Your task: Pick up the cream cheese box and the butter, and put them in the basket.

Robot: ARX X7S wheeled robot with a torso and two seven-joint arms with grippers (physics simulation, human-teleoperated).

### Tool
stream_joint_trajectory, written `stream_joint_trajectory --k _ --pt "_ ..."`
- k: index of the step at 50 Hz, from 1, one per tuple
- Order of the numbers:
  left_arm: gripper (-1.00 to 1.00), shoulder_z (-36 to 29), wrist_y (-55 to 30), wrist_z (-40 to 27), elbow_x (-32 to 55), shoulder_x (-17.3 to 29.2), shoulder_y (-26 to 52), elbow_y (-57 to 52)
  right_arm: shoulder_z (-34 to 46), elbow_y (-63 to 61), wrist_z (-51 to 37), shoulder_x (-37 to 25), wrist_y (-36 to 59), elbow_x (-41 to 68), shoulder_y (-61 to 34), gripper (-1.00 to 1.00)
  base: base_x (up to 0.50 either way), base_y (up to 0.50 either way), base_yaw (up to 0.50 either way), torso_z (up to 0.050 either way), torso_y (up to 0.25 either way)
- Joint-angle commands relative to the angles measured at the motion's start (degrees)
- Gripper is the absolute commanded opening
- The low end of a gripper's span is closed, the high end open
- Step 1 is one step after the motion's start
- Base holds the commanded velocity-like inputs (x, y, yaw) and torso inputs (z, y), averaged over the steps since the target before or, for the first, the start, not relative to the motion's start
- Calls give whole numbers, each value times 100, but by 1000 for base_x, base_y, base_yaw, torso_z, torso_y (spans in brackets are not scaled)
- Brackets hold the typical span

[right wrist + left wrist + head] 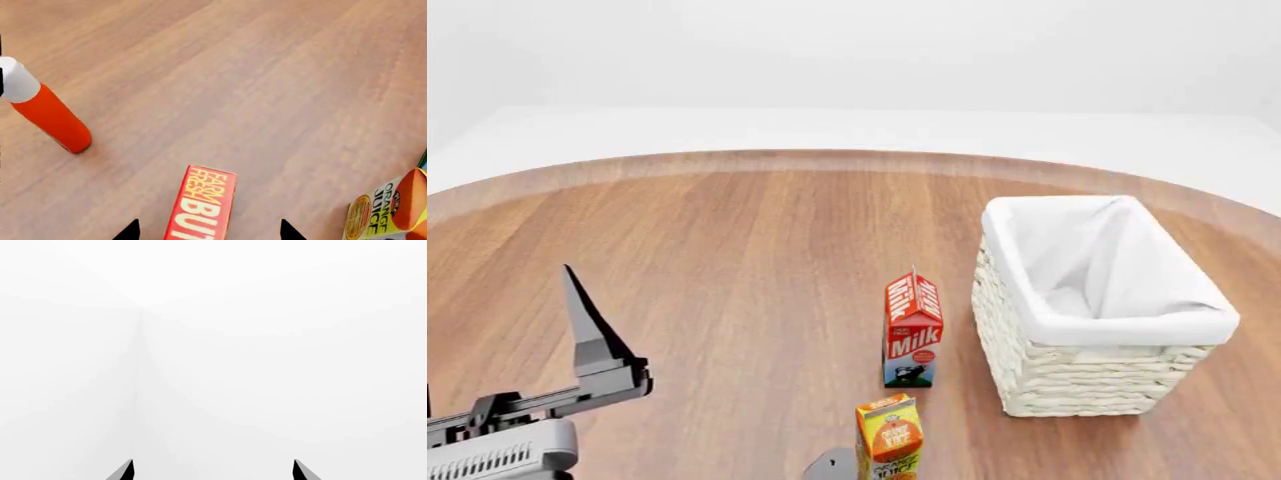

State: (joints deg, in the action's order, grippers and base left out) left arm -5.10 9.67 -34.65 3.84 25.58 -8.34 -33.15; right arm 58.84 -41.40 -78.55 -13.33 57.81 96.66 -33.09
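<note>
Butter [200, 205], a red rectangular box with yellow lettering, lies on the brown wooden surface [267, 75] in my right wrist view, directly between the two dark tips of the right end effector [209, 231], whose fingers stand apart on either side of it without touching it. An orange bottle with a white cap [40, 107] stands well apart from the box, and an orange juice carton [390, 210] sits near the picture's edge.

From the head camera I see the white woven wicker basket with its white cloth liner [1094, 375] at the right on the wood, holding nothing I can see. A red milk carton [913, 330] stands just beside it, the juice carton nearer to me. The left end effector [587, 330] rises at lower left; one dark finger shows.

My left wrist view gives only white haze; two dark fingertips [123, 471] sit wide apart, gripping nothing. I cannot find the cream cheese box anywhere.
</note>
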Motion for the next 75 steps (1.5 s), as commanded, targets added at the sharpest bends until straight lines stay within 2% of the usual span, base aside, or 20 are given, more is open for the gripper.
stream_joint_trajectory --k 1,13,38,75 --pt "100 18 10 -15 24 18 -13 1 -161 184 230 82 -297 -315 168 100 0 0 0 0 0" --pt "100 41 19 -32 47 36 -20 -14 54 316 397 284 -441 -730 534 100 0 0 0 0 0" --pt "100 52 16 -62 60 67 -50 -64 218 558 616 186 -698 -1393 956 100 0 0 0 0 0" --pt "100 25 34 -80 94 89 -16 -16 236 951 594 129 -857 -1060 1103 100 0 0 0 0 0"
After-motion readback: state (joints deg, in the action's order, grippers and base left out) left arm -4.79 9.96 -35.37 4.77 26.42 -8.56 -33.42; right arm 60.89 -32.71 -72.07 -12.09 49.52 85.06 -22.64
